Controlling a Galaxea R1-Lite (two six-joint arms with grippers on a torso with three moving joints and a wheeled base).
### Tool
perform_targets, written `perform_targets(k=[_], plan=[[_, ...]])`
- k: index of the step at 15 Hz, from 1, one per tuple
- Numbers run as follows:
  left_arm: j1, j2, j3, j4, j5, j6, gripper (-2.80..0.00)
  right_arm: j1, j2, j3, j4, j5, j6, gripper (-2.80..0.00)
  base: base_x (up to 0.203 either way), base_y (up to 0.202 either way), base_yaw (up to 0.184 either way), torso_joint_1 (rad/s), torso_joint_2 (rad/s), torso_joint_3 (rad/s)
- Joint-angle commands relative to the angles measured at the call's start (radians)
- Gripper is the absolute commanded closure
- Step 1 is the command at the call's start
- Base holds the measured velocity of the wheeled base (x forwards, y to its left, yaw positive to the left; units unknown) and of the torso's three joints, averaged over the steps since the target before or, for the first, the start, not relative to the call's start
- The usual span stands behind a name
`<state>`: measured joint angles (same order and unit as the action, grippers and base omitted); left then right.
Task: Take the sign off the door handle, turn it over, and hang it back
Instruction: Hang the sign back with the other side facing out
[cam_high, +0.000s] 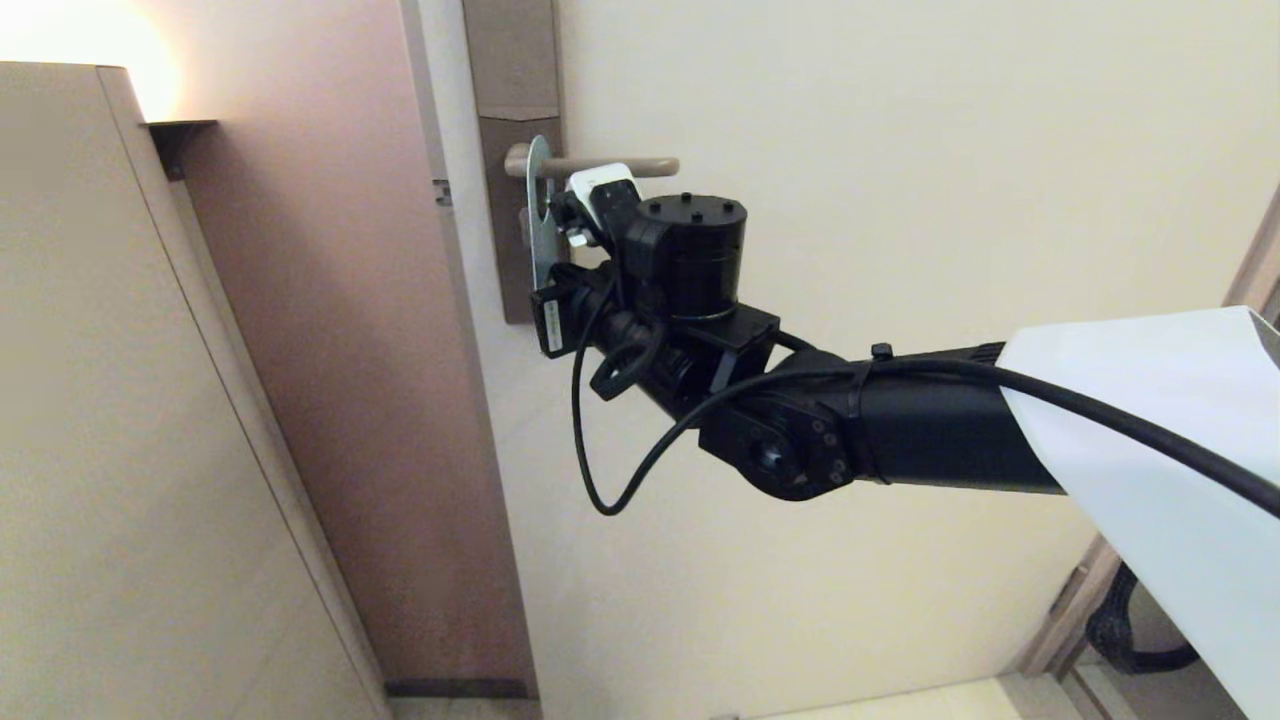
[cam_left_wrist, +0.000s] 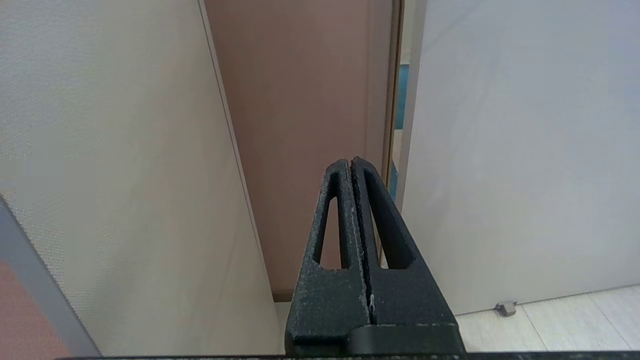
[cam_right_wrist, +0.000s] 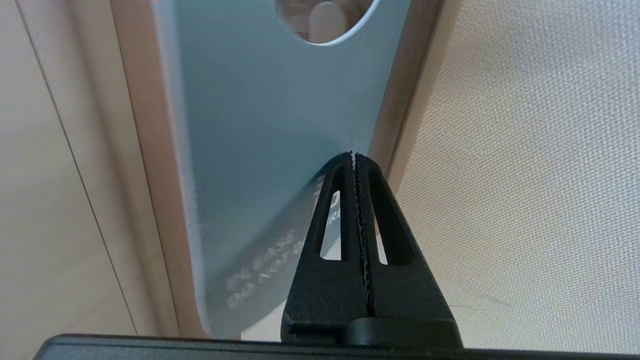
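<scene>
— Sign (cam_right_wrist: 260, 150)?
— Blue-grey card, white lettering low down, oval hole up top, hung on door handle (cam_high: 610, 166) against brown backplate (cam_high: 515, 270).
— Right gripper (cam_right_wrist: 354, 156)?
— Jaws together at card's edge, nothing clamped.
— Left gripper (cam_left_wrist: 350, 162)?
— Jaws together, parked near door frame.

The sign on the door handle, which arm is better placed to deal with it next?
Right. The right gripper is closed against the sign hanging at the door handle; the left gripper points at bare panels, shut.
</scene>
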<state>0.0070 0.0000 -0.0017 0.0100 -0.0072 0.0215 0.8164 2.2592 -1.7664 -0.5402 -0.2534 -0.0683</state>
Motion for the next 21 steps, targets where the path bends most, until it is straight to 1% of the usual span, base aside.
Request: perform_targets(k=[1,4,8,12,17,18,20,21], plan=[[0.001,0.002,0.0,-0.001,0.0,0.0,0.0,0.002,-0.018,0.006,0.0,-0.001,-0.01,0.0,0.0,0.0,0.0,0.0,0.0,0.0],[-0.001,0.002,0.0,-0.001,0.0,0.0,0.0,0.0,-0.055,0.033,0.001,-0.002,-0.063,0.0,0.0,0.0,0.0,0.0,0.0,0.0],[-0.001,0.002,0.0,-0.001,0.0,0.0,0.0,-0.006,-0.127,0.115,0.006,-0.006,-0.121,0.0,0.0,0.0,0.0,0.0,0.0,0.0],[0.0,0.001,0.0,-0.001,0.0,0.0,0.0,0.001,-0.15,0.13,0.013,-0.003,-0.116,0.0,0.0,0.0,0.0,0.0,0.0,0.0],[-0.001,0.002,0.0,-0.001,0.0,0.0,0.0,0.047,-0.147,0.127,0.013,0.006,-0.103,0.0,0.0,0.0,0.0,0.0,0.0,0.0],[0.001,0.002,0.0,-0.001,0.0,0.0,0.0,0.058,-0.143,0.124,0.013,0.02,-0.091,0.0,0.0,0.0,0.0,0.0,0.0,0.0],[0.0,0.002,0.0,-0.001,0.0,0.0,0.0,0.076,-0.132,0.121,0.007,0.074,-0.087,0.0,0.0,0.0,0.0,0.0,0.0,0.0],[0.001,0.002,0.0,-0.001,0.0,0.0,0.0,0.082,-0.119,0.111,0.006,0.085,-0.088,0.0,0.0,0.0,0.0,0.0,0.0,0.0]])
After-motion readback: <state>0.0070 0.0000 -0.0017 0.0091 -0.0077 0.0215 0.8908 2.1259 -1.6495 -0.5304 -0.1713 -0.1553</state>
